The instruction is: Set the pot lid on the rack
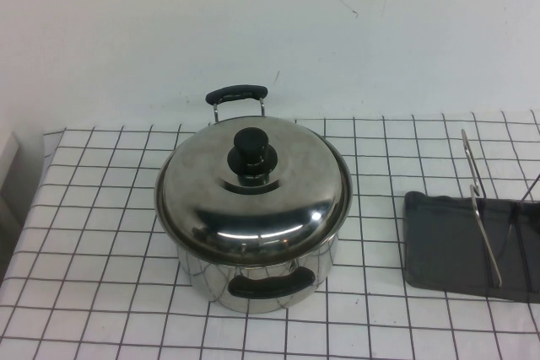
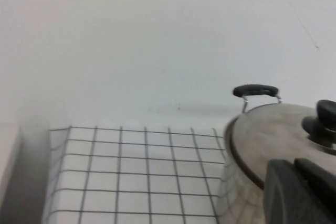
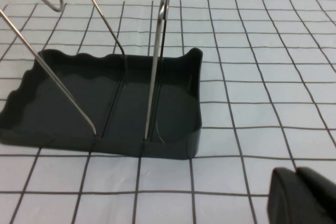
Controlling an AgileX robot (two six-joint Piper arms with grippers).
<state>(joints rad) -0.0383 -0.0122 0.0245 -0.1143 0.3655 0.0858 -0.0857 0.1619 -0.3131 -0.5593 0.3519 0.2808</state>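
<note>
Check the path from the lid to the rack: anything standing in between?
Nothing visible. The lid sits on the pot; only bare checked cloth separates it from the rack on the right. Both grippers, left and right, hang back.

Little of the robot's body shows: the high view has none of it. In the left wrist view, the left gripper (image 2: 299,192) appears only as a matte black, blocky shape with rounded edges, split by a faint slanting seam into two parts. In the right wrist view, the right gripper (image 3: 302,196) looks much the same, a dark black rounded block with a thin seam running across it and a smooth, unmarked surface; no cables, screws or markings can be made out on either.
</note>
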